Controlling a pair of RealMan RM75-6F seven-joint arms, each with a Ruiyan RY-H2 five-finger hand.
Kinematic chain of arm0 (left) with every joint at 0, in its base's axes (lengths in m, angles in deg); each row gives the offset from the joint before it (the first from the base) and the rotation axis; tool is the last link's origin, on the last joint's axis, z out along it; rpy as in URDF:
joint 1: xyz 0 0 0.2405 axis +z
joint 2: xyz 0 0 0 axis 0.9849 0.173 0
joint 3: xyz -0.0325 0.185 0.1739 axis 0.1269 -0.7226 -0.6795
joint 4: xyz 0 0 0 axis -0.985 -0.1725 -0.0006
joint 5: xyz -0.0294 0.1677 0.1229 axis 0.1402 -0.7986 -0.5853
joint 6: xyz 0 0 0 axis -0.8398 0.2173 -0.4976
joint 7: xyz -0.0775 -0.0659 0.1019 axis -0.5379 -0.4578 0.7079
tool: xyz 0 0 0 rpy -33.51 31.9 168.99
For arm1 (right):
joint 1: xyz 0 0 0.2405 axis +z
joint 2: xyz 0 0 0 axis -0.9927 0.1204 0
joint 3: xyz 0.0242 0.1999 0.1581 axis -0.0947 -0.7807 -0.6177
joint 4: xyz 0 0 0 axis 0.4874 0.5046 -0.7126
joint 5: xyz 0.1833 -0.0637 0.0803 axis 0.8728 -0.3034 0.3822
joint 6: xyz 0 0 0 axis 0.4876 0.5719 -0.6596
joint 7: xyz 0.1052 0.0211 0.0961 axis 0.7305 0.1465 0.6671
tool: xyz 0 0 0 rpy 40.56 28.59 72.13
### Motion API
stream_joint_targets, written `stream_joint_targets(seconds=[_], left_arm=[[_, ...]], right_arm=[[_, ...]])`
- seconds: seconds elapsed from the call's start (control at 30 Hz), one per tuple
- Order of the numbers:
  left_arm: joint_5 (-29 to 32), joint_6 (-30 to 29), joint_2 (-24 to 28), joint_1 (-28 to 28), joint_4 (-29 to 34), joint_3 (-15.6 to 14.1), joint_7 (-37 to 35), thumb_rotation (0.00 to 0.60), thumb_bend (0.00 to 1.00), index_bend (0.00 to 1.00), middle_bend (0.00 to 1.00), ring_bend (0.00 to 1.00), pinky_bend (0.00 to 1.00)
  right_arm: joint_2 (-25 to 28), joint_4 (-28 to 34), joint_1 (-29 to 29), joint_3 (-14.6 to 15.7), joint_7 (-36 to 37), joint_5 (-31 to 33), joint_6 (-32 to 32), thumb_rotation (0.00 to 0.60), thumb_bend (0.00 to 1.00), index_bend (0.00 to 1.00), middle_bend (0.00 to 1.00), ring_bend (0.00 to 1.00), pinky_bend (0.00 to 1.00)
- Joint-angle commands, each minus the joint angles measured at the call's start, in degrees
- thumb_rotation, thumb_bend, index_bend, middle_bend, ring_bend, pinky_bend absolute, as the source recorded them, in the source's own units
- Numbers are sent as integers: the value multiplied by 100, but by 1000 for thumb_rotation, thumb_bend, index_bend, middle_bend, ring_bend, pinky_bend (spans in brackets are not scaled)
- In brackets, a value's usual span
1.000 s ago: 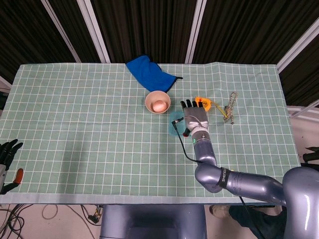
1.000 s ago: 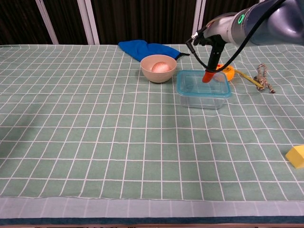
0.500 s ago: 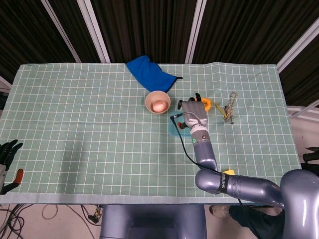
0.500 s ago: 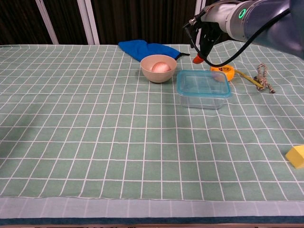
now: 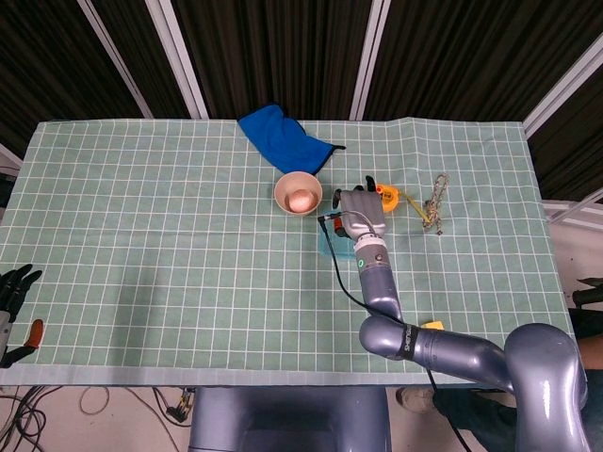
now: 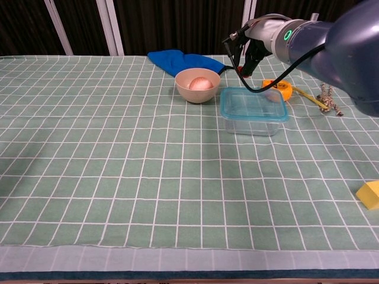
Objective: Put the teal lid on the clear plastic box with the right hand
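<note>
Teal lid (image 6: 254,103) on box, no legible labels

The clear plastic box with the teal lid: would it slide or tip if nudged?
The clear plastic box with the teal lid looks low and wide, so it probably slides rather than tips. It seems thin-walled with almost nothing inside, so likely light. The green checked tablecloth may add some drag.
</note>
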Motion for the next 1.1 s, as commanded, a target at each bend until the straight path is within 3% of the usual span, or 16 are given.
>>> stream_joint_targets(seconds=[0.03, 0.27, 0.57, 1.1], left_arm=[[2, 4, 0, 0, 2, -1, 1, 600, 526, 72, 0, 0, 0], [27, 24, 8, -1, 19, 2, -25, 600, 526, 72, 0, 0, 0], [37, 39, 13, -1, 26, 2, -29, 600, 526, 72, 0, 0, 0], [43, 55, 18, -3, 28, 1, -44, 600, 526, 72, 0, 0, 0]], right_arm=[[-18, -23, -18, -26, 23, 6, 41, 600, 517, 514, 622, 278, 0], [-107, -178, -66, -58, 135, -83, 112, 600, 517, 568, 617, 277, 0], [-15, -152, -83, -10, -161, 252, 323, 600, 517, 578, 486, 222, 0], [-475, -892, 60, -111, 48, 26, 504, 600, 517, 704, 556, 259, 0]])
